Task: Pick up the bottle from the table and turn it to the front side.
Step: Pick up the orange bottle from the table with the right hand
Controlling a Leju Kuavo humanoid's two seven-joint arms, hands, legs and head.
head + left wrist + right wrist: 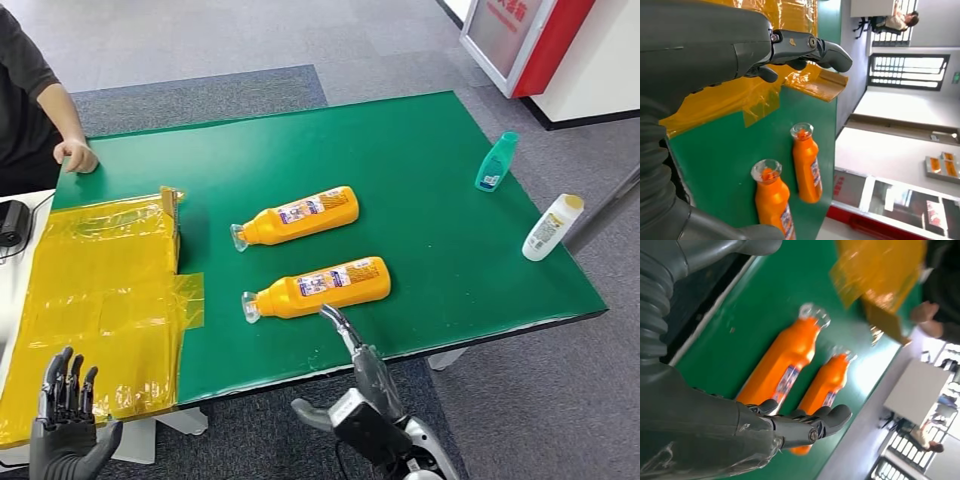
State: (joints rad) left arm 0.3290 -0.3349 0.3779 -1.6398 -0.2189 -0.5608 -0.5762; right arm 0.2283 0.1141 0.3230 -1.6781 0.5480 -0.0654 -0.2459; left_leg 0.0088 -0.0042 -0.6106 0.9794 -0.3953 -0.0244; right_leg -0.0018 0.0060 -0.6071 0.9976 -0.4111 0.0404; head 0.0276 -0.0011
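Two orange bottles with clear caps lie on their sides on the green table (423,170). The near bottle (321,287) (773,198) (780,362) lies close to the front edge, the far bottle (298,215) (806,162) (826,385) behind it. My right hand (355,385) (791,422) reaches up from below the table's front edge, fingers stretched toward the near bottle and just short of it, holding nothing. My left hand (68,410) (783,50) hovers open at the front left over the yellow plastic sheet (98,290).
A teal bottle (496,162) and a white bottle with a yellow cap (552,227) stand near the table's right edge. A person's hand (75,155) rests on the far left corner. A red-and-white stand (528,40) is beyond the table.
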